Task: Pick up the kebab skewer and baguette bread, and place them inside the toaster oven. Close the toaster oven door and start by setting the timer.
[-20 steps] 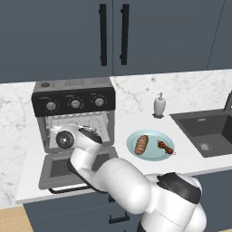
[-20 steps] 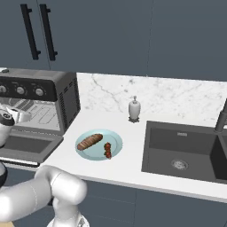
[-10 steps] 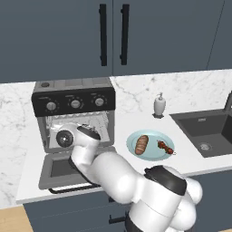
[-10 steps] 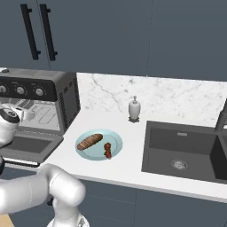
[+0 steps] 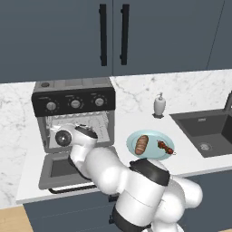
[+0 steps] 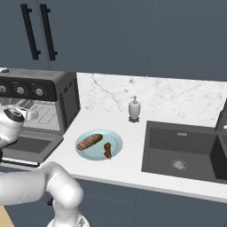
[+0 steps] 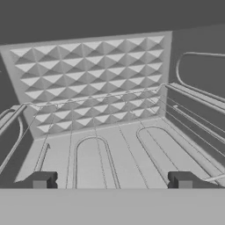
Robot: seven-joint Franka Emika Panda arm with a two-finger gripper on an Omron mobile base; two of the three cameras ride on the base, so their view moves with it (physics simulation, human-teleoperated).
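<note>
Your gripper (image 7: pixel 114 180) is gaping empty inside the toaster oven (image 5: pixel 74 118). The baguette bread (image 5: pixel 142 144) is lying lengthwise toward the wall beside the kebab skewer (image 5: pixel 165 147), both unmoved.

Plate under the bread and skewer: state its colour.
Pale blue plate, clearest in the right base view.

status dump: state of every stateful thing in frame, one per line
Grey boxy toaster oven: empty, wire rack bare.
Grey drop-down oven door: open, lying flat.
Pincer: open, empty, inside the oven.
Reddish-brown baguette bread: on the light blue plate.
Thin kebab skewer: on the plate.
</note>
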